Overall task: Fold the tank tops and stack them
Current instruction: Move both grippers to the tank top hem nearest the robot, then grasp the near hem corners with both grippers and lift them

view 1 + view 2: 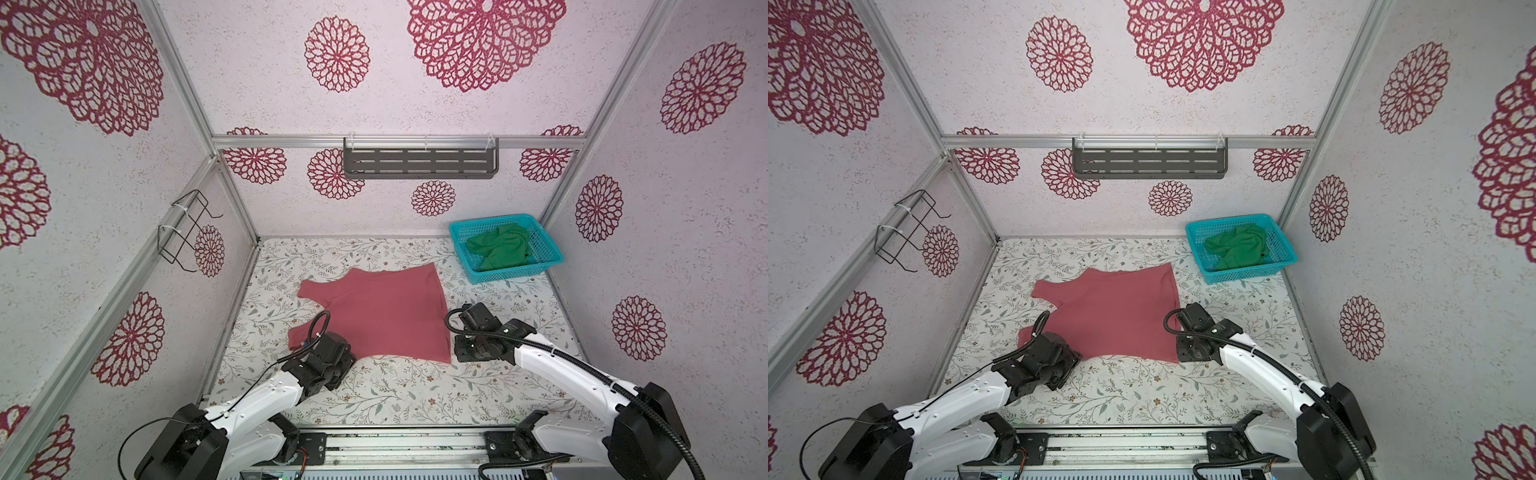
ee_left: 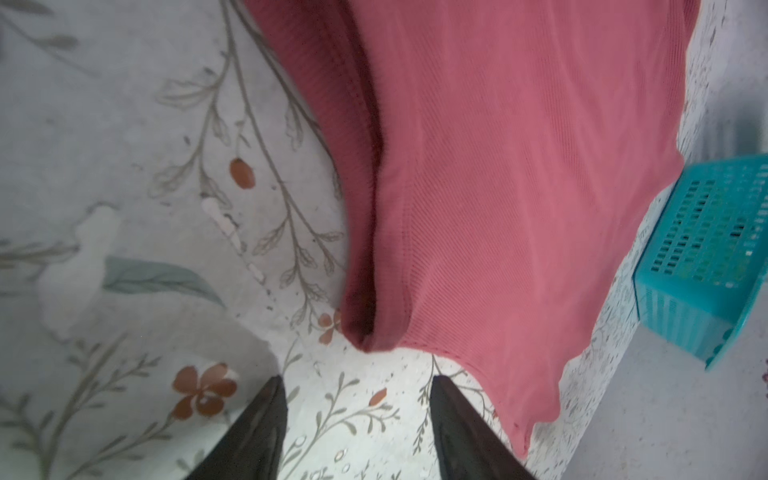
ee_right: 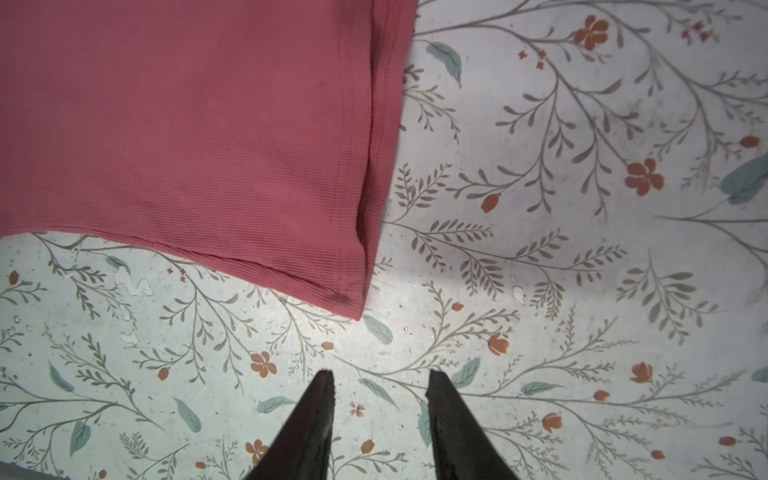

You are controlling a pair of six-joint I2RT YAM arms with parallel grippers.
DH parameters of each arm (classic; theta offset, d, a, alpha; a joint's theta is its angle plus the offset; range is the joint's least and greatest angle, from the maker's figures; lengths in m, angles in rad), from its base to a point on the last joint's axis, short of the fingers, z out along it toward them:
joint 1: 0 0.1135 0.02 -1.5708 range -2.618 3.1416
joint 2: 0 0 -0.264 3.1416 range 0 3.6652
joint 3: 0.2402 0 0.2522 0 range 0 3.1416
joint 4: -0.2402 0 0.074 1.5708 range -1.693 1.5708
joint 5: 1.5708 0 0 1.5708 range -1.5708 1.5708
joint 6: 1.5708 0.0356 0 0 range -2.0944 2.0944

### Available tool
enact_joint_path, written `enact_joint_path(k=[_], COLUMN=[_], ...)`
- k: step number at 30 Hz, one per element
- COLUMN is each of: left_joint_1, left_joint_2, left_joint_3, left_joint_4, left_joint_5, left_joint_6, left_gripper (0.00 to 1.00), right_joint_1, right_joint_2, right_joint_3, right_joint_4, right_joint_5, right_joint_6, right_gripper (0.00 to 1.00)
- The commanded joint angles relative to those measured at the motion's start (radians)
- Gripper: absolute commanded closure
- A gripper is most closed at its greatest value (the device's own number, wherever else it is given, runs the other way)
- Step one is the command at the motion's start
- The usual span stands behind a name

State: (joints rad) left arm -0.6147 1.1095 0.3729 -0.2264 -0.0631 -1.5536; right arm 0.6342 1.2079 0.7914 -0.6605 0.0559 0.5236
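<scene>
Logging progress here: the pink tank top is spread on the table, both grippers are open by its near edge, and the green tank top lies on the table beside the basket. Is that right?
Not quite. The green tank top lies crumpled inside the turquoise mesh basket, not on the table beside it, as both top views show. The rest holds.

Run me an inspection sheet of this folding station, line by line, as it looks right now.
Surface: floral-print table.
Job's things: pink tank top spread flat mid-table; green tank top crumpled in the turquoise basket.
Clutter: basket in the far right corner; otherwise nothing seen.
Grippers: left gripper and right gripper both open, empty, low by the pink top's near corners.
Cables: black cable loops above left wrist; black hose runs along right arm.
Surroundings: grey slotted shelf on back wall; wire rack on left wall.
</scene>
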Motion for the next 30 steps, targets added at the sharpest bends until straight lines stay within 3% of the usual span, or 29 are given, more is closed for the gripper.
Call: enact_joint_path(k=[1, 8, 24, 26, 30], left_joint_1=[-0.007, -0.007, -0.006, -0.006, -0.005], left_joint_2=[0.03, 0.089, 0.141, 0.136, 0.135], left_joint_3=[0.005, 0.011, 0.04, 0.042, 0.053], left_joint_4=[0.075, 0.112, 0.077, 0.063, 0.037], left_joint_5=[-0.05, -0.055, -0.052, -0.056, -0.062], left_joint_6=[-0.066, -0.067, -0.04, -0.038, -0.01], left_gripper=[0.43, 0.52, 0.77, 0.8, 0.92], right_joint_1=[0.026, 0.09, 0.104, 0.105, 0.105], right_joint_2=[0.005, 0.048, 0.194, 0.205, 0.208], right_joint_3=[-0.018, -0.076, -0.104, -0.106, -0.09], right_joint_4=[0.011, 0.106, 0.264, 0.261, 0.231], right_joint_5=[-0.006, -0.04, -0.035, -0.017, 0.01], right_joint_6=[0.043, 0.077, 0.105, 0.104, 0.092], right_gripper=[0.6, 0.6, 0.6, 0.64, 0.85])
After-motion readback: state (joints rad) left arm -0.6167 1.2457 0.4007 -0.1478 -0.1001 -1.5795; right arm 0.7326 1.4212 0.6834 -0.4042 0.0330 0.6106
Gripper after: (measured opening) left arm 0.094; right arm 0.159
